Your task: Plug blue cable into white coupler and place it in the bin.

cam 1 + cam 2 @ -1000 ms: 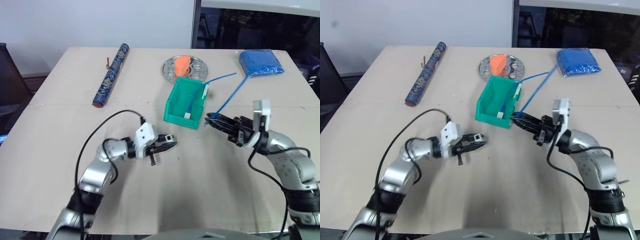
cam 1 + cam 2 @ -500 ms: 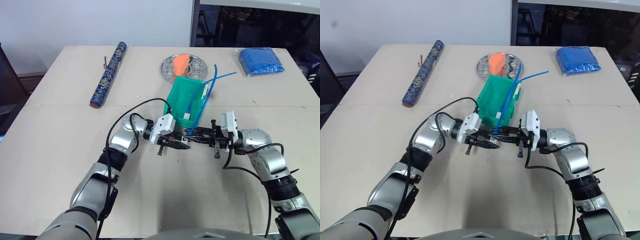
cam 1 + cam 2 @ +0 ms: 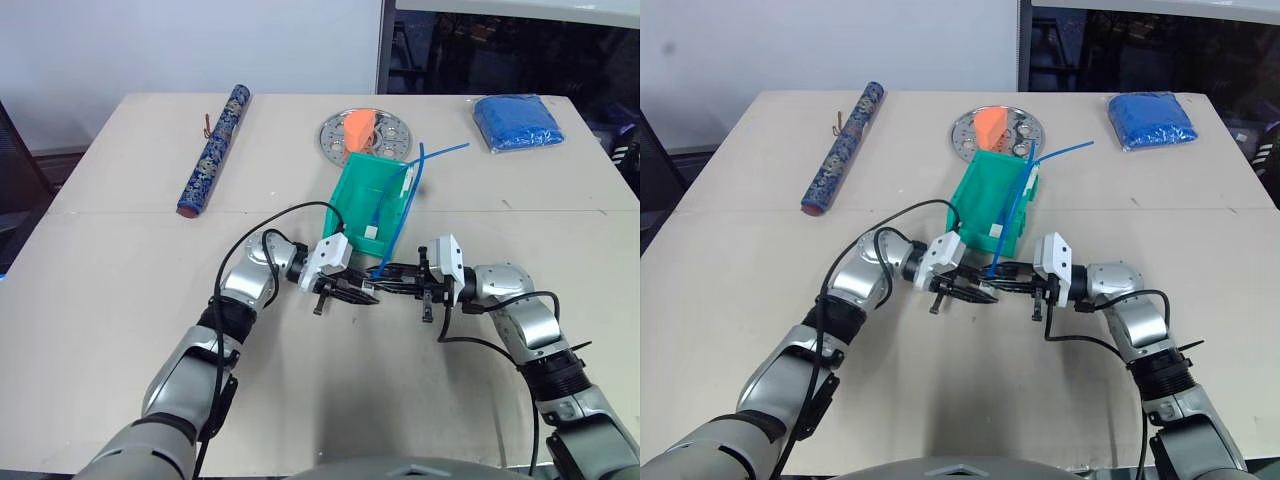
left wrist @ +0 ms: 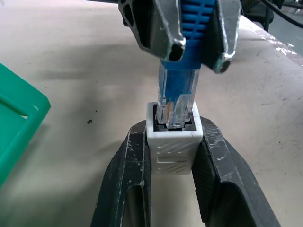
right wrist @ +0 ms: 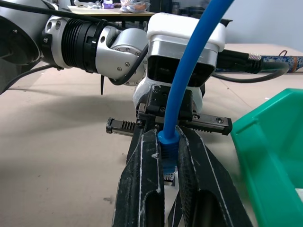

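Observation:
Just in front of the teal bin (image 3: pixel 346 203), my two grippers meet tip to tip above the table. The left gripper (image 4: pixel 173 131) is shut on the white coupler (image 4: pixel 173 146), socket facing the other hand. The right gripper (image 5: pixel 166 138) is shut on the blue cable (image 5: pixel 189 61) at its blue boot. The cable's clear plug (image 4: pixel 176 101) sits partly inside the coupler's socket. From the right gripper (image 3: pixel 388 285) the blue cable (image 3: pixel 420 165) arcs up and back over the bin's right side. The left gripper (image 3: pixel 362 291) points right, toward the other.
Inside the bin lies another blue cable with a white end block (image 3: pixel 372 232). Behind the bin is a round perforated metal plate (image 3: pixel 392 130) holding an orange object. A folded blue cloth (image 3: pixel 520 122) is at the far right, and a rolled patterned tube (image 3: pixel 215 150) at the far left.
Both grippers have come together in front of the bin from opposite sides. The right one sank and brought the cable's plug to the coupler. Little has changed in the last half second.

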Tool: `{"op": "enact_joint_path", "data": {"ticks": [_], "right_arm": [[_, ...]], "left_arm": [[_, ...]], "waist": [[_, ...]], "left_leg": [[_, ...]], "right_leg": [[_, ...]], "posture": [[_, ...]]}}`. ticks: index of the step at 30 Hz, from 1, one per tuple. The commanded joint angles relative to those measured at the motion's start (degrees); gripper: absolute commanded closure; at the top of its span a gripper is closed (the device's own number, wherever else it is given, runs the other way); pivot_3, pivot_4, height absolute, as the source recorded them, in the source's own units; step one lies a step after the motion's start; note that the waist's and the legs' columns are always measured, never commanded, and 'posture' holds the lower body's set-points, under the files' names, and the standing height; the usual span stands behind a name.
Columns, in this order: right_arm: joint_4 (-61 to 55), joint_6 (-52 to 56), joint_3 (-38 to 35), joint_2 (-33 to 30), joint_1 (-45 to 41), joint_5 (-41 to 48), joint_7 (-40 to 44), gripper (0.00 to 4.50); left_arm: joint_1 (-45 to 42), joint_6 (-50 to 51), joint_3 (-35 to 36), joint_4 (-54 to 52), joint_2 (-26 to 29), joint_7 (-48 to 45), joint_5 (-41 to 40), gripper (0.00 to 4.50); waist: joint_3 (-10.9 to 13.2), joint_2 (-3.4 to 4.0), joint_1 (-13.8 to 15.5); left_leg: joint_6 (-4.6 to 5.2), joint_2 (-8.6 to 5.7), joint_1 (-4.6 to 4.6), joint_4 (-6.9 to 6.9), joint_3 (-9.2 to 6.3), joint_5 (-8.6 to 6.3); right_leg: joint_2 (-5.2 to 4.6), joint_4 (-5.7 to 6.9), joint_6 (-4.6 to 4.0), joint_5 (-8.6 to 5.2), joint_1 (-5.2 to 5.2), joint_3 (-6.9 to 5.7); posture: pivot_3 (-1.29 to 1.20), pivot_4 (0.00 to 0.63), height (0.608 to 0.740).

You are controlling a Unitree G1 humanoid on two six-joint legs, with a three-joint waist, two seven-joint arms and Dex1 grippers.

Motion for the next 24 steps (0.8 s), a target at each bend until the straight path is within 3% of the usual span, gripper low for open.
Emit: {"op": "enact_joint_path", "data": {"ticks": [1,18,24], "right_arm": [[1.3,2.9,2.8,-1.1,-0.1,-2.9,0.7,4.5],[11.8,9.5,8.7,1.4,-1.2,-7.4,0.4,4.5],[14.6,10.9,10.7,-0.9,-1.7,-9.5,3.0,4.5]], "left_arm": [[-1.6,-1.4,2.2,-1.5,-1.0,0.2,-1.5,3.91],[-2.3,2.9,4.3,-3.3,-2.9,1.8,-3.7,3.91],[-2.2,5.6,5.6,-4.5,-3.4,2.2,-5.2,3.91]], "waist": [[0.0,0.0,0.0],[-0.1,-0.07,-0.2],[-0.2,-0.09,-0.1]], "left_leg": [[0.0,0.0,0.0,0.0,0.0,0.0],[-0.16,-0.01,0.03,0.01,-0.02,0.09],[0.02,-0.01,0.14,0.08,-0.03,-0.01]], "right_leg": [[0.0,0.0,0.0,0.0,0.0,0.0],[0.0,0.03,0.0,0.0,0.01,-0.01],[0.0,0.17,0.0,0.0,0.07,-0.01]], "posture": [[0.0,0.15,0.74],[0.0,0.15,0.74],[0.0,0.15,0.74]]}}
